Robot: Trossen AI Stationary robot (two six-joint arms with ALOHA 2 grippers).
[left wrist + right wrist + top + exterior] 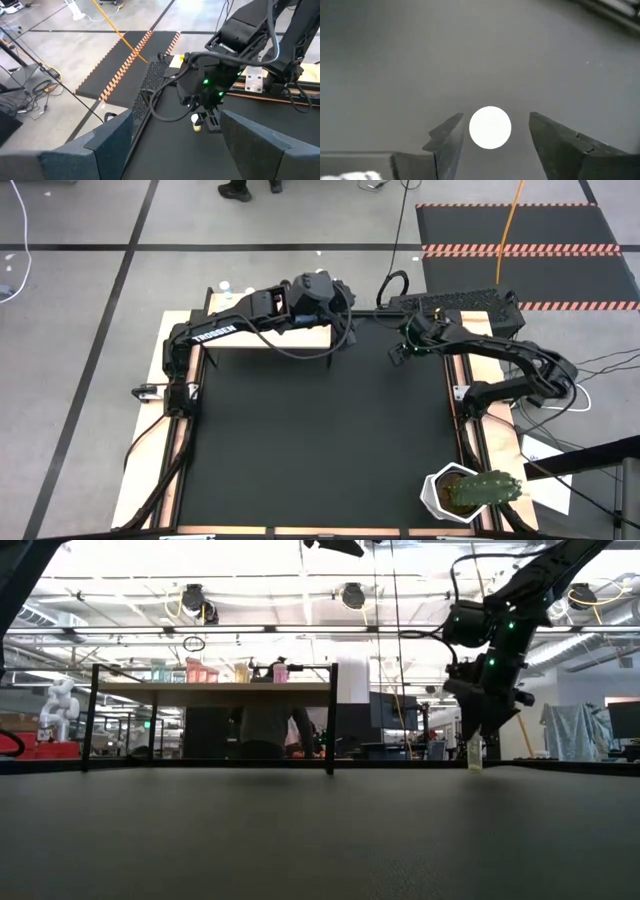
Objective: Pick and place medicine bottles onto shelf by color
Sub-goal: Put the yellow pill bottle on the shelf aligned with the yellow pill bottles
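We find the right gripper [490, 137] lowered over the far right part of the tabletop [320, 440], its fingers [447, 142] spread on either side of a medicine bottle [490, 127] whose white cap shows from straight above. The fingers stand apart from the cap on both sides; nothing is pinched. In the low view the bottle [475, 753] stands upright on the mat beneath the gripper, its body pale and yellowish, though its colour is hard to judge there. In the high view the bottle is hidden under the right gripper [405, 348].

The left gripper [335, 292] hangs above the far edge of the tabletop, over the shelf [265, 335], much of which it covers from above. Its fingers [112, 137] are spread wide with nothing between them. In the low view the shelf [210, 690] shows as a pale board on dark legs, with several small bottles [280, 670] on top; their colours are not clear to us against the bright room.

The middle and near parts of the mat lie open. A white pot with a cactus [470, 492] sits at the near right corner, well apart from both arms. The left arm carries white lettering reading "TROSSEN" [215, 333]. A person's feet [248, 188] are cut off at the top of the high view.
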